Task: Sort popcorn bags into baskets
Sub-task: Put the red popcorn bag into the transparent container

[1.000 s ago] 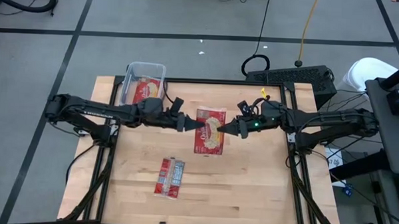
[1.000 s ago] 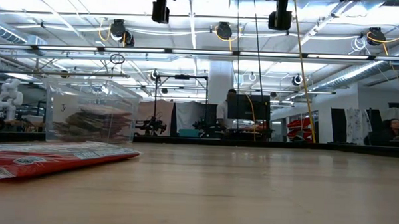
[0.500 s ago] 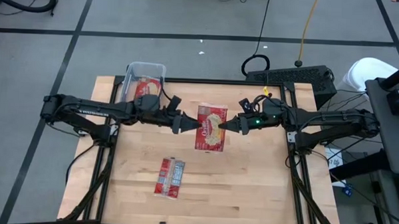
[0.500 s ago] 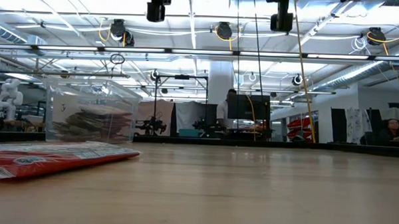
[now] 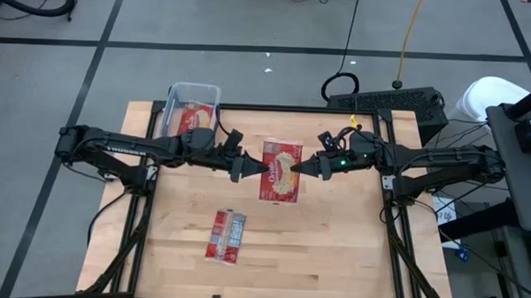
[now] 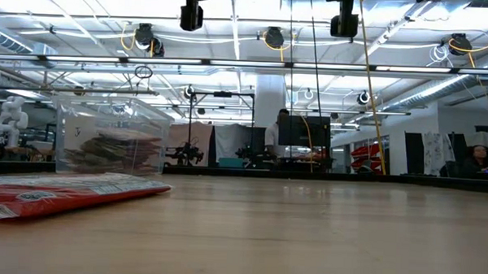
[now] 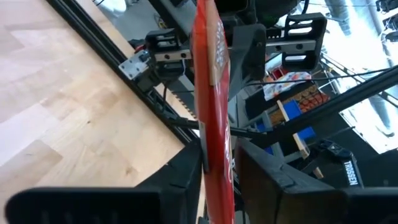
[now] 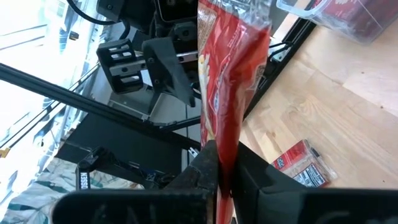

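A red popcorn bag (image 5: 281, 172) with a yellow popcorn picture hangs level above the middle of the table, face up. My left gripper (image 5: 252, 169) is part open around its left side and my right gripper (image 5: 301, 170) is shut on its right side. In both wrist views the bag (image 7: 208, 74) (image 8: 230, 74) shows edge-on. A second popcorn bag (image 5: 227, 235) lies flat on the table nearer the front. The clear basket (image 5: 192, 111) stands at the far left with red packets inside. My left gripper, part open, has the bag's left long edge (image 7: 214, 155), about midway along it, between its two fingers. The fingers lie level and come from the table's left. The bag is lifted clear of the table. My right gripper pinches the bag's right long edge (image 8: 221, 146), about midway along it, between its two fingers. The fingers lie level and come from the table's right. The bag spans flat between the two grippers.
The low view shows the flat bag (image 6: 63, 192) at the left and the basket (image 6: 110, 136) behind it. Bare wood (image 5: 333, 249) stretches over the near right of the table. A black frame rail (image 5: 293, 108) runs along the far edge.
My left gripper has rolled at the wrist at the bag's left edge, backing slightly toward the table's left and returning. The bag stays aloft between both grippers.
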Motion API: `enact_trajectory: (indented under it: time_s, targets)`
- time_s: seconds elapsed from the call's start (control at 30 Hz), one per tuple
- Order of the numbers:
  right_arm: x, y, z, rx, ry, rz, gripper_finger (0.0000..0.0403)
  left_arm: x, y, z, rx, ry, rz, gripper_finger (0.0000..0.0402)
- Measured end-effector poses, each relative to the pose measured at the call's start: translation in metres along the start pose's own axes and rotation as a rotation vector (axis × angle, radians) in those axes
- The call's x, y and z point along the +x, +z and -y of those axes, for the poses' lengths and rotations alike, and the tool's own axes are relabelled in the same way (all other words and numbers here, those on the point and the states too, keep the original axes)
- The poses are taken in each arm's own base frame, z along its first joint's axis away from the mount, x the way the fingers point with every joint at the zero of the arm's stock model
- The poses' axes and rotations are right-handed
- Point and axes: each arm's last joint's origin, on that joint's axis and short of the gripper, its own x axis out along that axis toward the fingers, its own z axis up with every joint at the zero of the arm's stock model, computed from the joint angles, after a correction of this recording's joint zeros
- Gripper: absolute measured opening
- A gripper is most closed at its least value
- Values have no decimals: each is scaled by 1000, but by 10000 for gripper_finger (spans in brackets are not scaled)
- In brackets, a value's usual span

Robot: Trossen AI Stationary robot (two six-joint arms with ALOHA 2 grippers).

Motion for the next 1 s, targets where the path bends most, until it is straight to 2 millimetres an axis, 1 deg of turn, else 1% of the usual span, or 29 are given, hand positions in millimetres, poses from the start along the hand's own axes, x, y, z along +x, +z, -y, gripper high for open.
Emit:
enact_trajectory:
  time_s: [0.1, 0.27, 0.57, 0.7, 0.83, 1.0]
  targets:
    - [0, 0, 0, 0, 0, 0, 11, 0, 0, 0, -3, 2, -1, 89]
    - [0, 0, 0, -2, -4, 6, 11, 0, 0, -1, -4, 21, 15, 95]
    - [0, 0, 0, -5, -6, 8, 11, 0, 1, 0, -4, 18, 39, 178]
    - [0, 1, 1, -7, -8, 11, 11, 0, 1, 0, -2, 17, 40, 194]
    - [-1, 4, 2, -5, -13, 22, 11, 2, 1, -1, 9, 19, 39, 186]
    - [-1, 7, 4, -4, -17, 33, 11, 7, -2, -5, 9, 29, 31, 149]
